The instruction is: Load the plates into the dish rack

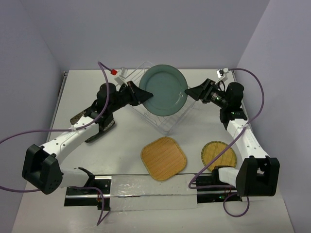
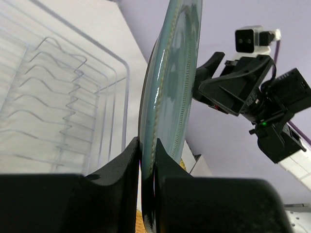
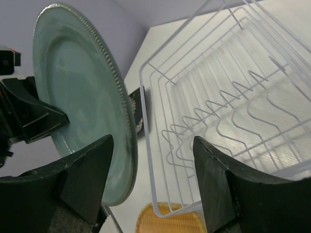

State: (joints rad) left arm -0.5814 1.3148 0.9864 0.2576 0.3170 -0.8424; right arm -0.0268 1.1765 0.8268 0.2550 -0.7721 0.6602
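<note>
The grey-blue round plate [image 1: 164, 90] stands upright on edge above the dish rack [image 1: 167, 127]. My left gripper [image 1: 146, 94] is shut on the plate's left rim; the left wrist view shows its jaws [image 2: 147, 143] pinching the plate [image 2: 170, 82]. My right gripper [image 1: 190, 92] is open at the plate's right rim. In the right wrist view [image 3: 153, 141] the plate [image 3: 82, 97] sits just inside its left finger, with the empty wire rack [image 3: 233, 97] beyond. The tan rounded square plate [image 1: 164, 158] and the tan round plate [image 1: 219, 154] lie flat on the table. The black leaf-patterned plate [image 1: 79, 116] is partly hidden under the left arm.
The rack's upright tines [image 2: 53, 97] stand empty. A small red cable plug sits at the left arm's wrist camera. A clear strip [image 1: 146, 187] runs along the near edge between the arm bases. Walls close in the left, back and right.
</note>
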